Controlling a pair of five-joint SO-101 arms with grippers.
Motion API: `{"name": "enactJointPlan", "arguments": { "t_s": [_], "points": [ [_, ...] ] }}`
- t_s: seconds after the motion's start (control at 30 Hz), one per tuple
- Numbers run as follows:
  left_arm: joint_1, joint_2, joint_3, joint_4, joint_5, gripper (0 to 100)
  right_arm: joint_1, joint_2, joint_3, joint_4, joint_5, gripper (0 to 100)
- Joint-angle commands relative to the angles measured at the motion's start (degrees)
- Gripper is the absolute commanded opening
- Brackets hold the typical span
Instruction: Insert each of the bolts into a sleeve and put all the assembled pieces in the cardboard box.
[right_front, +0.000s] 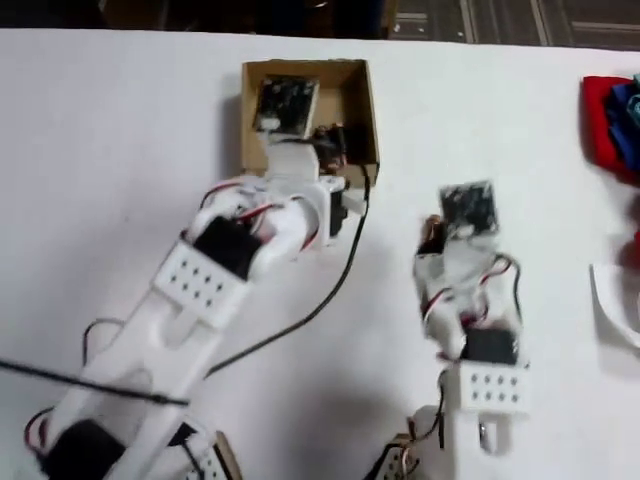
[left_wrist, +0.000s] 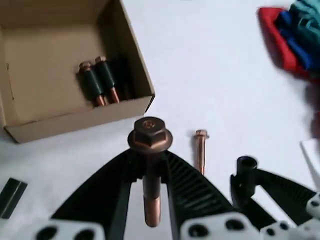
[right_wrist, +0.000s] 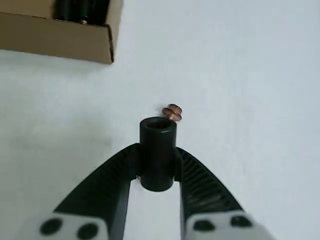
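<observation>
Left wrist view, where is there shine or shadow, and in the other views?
Left wrist view: the bolt in the left gripper gleams at its tip, cardboard box corner shadowed. Right wrist view: the sleeve rim faintly glints. High view: soft shadows on the table.

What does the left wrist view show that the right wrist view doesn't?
Left wrist view's extras: the left gripper shut on a copper hex-head bolt, two distinct bolt-in-sleeve pieces in the brown cardboard box, a red and blue cloth, a loose black sleeve.
Right wrist view's extras: both fingers of the right gripper clamping the black cylindrical sleeve by its sides.
Shared: that box (contents a dark patch in the right wrist view), that sleeve, a loose copper bolt on the white table.
</observation>
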Motion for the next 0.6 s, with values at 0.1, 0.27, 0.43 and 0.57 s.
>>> {"name": "enactJointPlan", "arguments": {
  "t_s": [0.1, 0.27, 0.43, 0.57],
  "points": [
    [-0.5, -14.3, 13.0, -19.9, 0.0, 2, -7.1, -23.3, 15.7, -10.7, 0.0, 2.0],
    [-0.4, -23.7, 25.4, -34.4, -0.3, 2, -10.9, -38.0, 21.4, -9.0, 0.0, 2.0],
    [0.9, -29.5, 31.7, -41.1, 0.0, 3, -13.6, -35.9, 21.5, -8.7, 0.0, 2.0],
    [4.6, -29.4, 32.2, -41.1, 0.0, 3, -16.2, -37.2, 21.7, -10.0, -0.1, 2.0]
  ]
}}
